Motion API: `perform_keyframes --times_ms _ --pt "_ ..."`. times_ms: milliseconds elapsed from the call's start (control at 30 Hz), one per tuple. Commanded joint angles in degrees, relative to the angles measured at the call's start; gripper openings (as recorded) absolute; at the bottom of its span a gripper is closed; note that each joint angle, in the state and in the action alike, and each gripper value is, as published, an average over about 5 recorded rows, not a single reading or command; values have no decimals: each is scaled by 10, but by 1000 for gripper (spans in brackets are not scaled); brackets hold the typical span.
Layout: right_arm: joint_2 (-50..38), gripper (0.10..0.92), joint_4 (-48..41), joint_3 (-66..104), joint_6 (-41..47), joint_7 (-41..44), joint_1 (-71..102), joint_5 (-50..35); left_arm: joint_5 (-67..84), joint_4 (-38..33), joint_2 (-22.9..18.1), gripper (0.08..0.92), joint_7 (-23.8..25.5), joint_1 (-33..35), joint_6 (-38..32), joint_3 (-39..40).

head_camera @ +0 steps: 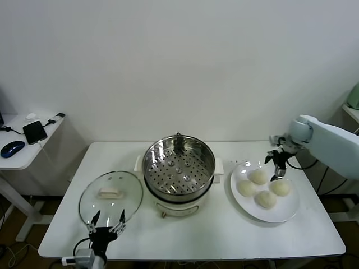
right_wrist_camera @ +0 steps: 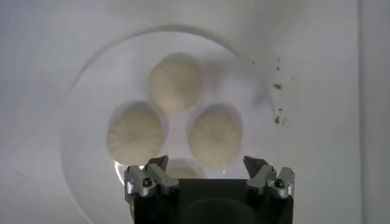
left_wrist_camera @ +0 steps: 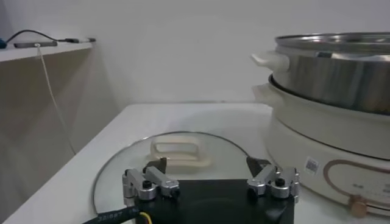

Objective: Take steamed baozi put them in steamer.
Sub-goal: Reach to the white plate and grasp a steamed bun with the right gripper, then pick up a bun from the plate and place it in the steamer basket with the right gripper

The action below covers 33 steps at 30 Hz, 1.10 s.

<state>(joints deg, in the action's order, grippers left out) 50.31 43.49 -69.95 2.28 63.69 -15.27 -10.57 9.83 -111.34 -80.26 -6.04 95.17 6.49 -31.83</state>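
Observation:
Four cream-white baozi lie on a white plate at the right: one at the back, one at the left, one at the front, one at the right. The steel steamer with its perforated tray stands mid-table and holds no buns. My right gripper hangs open above the plate, over the back buns; in the right wrist view three fully visible buns are beyond its open gripper, and a fourth, the nearest, is partly hidden. My left gripper is open, low at the front left.
A round glass lid with a cream handle lies flat left of the steamer; in the left wrist view the lid is just ahead of the left gripper. A side table with a phone and mouse stands far left.

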Motion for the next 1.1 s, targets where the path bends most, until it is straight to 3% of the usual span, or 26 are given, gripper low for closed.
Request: perform_keyframes --times_ms 33,433,733,900,1100 --pt "57 823 -84 12 -20 5 34 22 -1 5 -1 823 0 -1 0 0" --pt "80 811 -126 60 -35 -10 67 53 -4 15 -3 823 0 -7 0 7" --pt "87 644 -129 72 -33 -23 65 75 -5 8 -3 823 -1 -4 1 6" --pt "66 596 -73 49 -19 -17 33 52 -6 1 -3 823 -1 1 0 6" --pt "26 594 75 -81 -24 -5 -139 -25 -9 -10 -5 823 -2 8 -1 9"
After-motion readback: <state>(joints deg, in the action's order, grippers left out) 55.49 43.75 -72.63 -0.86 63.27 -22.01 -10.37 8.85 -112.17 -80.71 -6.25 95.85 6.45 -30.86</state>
